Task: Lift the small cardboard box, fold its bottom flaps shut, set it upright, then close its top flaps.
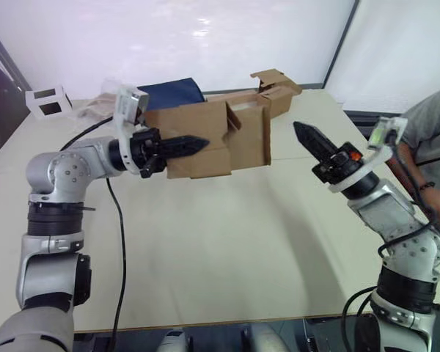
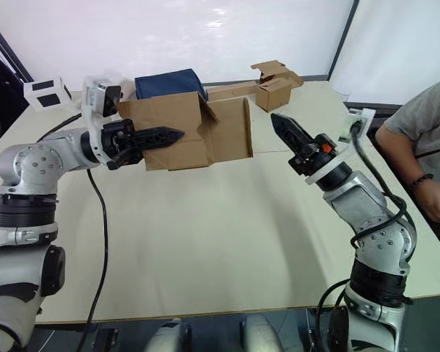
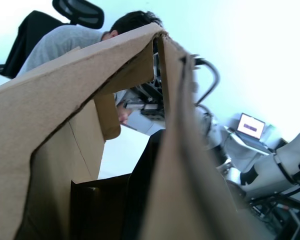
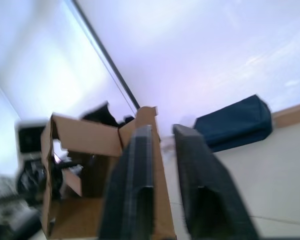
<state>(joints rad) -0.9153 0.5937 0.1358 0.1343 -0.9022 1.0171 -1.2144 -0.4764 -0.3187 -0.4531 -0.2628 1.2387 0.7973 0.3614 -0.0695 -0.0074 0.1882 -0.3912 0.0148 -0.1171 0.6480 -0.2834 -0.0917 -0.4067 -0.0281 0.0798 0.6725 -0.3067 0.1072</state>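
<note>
small cardboard box (image 2: 183, 132) up off the table (image 2: 220, 242), held in the air by the left gripper (image 2: 174, 136). the black fingers are pinched together on the box's near wall, tips pointing toward the right arm. box lies on its side, one open end facing the right gripper (image 2: 277, 122). flaps (image 2: 231, 130) at that end hang loose and spread outward; the one nearest the right gripper stands out flat like a panel. i cannot tell which end is bottom and which top.

right gripper hovers just beside that open end, apart from the box and touching nothing. in the right wrist view its two fingers (image 4: 135, 185) are parted with a narrow gap between them, and the box interior shows beyond the tips.

behind the box: a dark blue bag (image 2: 169, 82) on the table. farther back on the side of the right arm, a second brown box (image 2: 275, 89) joined to a long cardboard strip (image 2: 231, 91). past the left gripper, a small white block (image 2: 45, 92) near the table's far corner.

a person (image 2: 418, 139) in a grey shirt sits at the table edge beyond the right arm, hand (image 2: 436, 202) resting near it.
</note>
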